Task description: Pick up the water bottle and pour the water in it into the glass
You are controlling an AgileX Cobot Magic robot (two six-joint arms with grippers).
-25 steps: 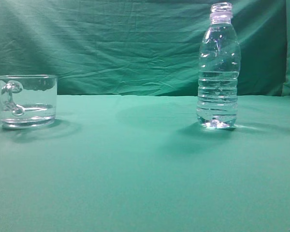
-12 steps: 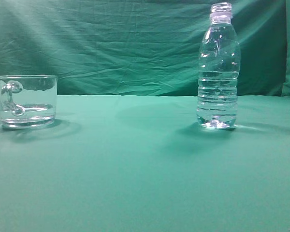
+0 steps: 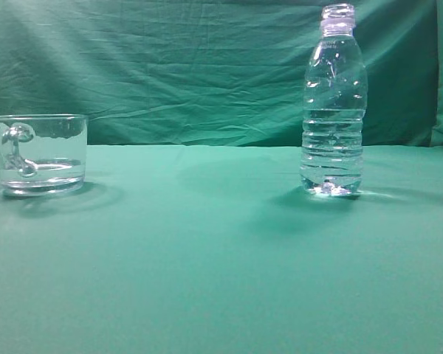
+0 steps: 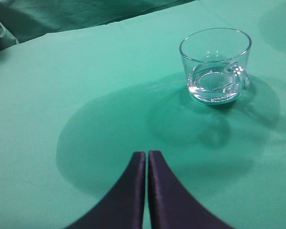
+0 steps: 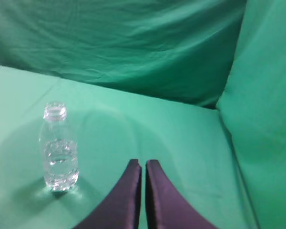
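Note:
The water bottle [image 3: 334,103] stands upright on the green cloth at the right, open-necked, with clear water [image 3: 332,151] filling its ribbed lower half. It also shows in the right wrist view [image 5: 59,150], left of and beyond my right gripper [image 5: 143,163], which is shut and empty. The glass [image 3: 38,153] stands at the far left, handle toward the camera. In the left wrist view the glass [image 4: 215,64] sits up and to the right of my left gripper [image 4: 147,154], which is shut and empty. Neither gripper shows in the exterior view.
A green cloth covers the table [image 3: 221,258] and hangs as a wrinkled backdrop [image 3: 184,66] behind it. A cloth-covered side wall [image 5: 267,109] rises at the right of the right wrist view.

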